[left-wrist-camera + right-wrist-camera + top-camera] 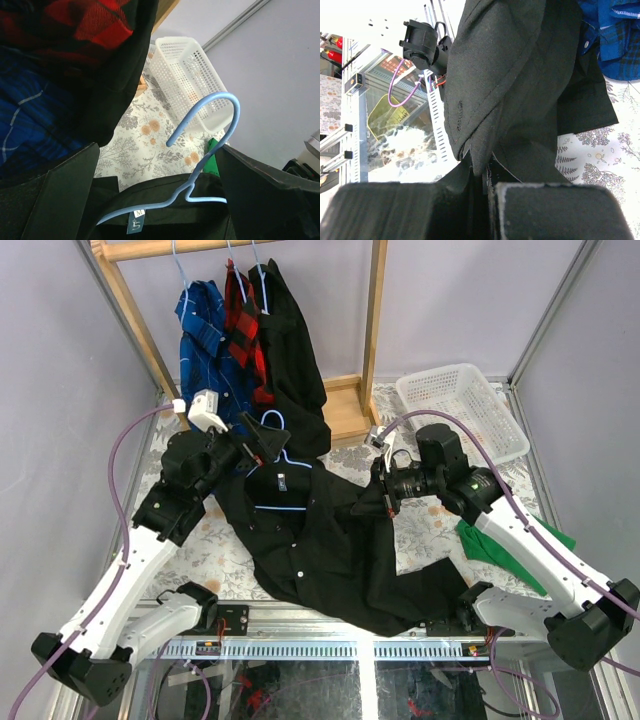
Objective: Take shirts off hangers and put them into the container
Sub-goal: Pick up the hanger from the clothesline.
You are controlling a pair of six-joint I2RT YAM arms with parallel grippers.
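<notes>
Lying on the desk (pixel 425 532), black shirt (pixel 330 555) had light-blue hanger (pixel 212 145) in collar; right end effector (pixel 385 500) clenched its fabric, left end effector (pixel 268 440) gaped around hook; laundry basket (pixel 462 370) apparently empty, three shirts (pixel 243 335) hung.

White links, black joints and purple cables (pixel 117 460) make each arm (pixel 125 575). The left gripper (pixel 272 438) and right gripper (pixel 385 502) are black.

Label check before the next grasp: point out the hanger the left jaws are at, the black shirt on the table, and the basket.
hanger (pixel 221 96): left wrist view, top of the hook's curve.
black shirt (pixel 330 550): top external view, middle of the body.
basket (pixel 192 82): left wrist view, lattice side wall.
</notes>
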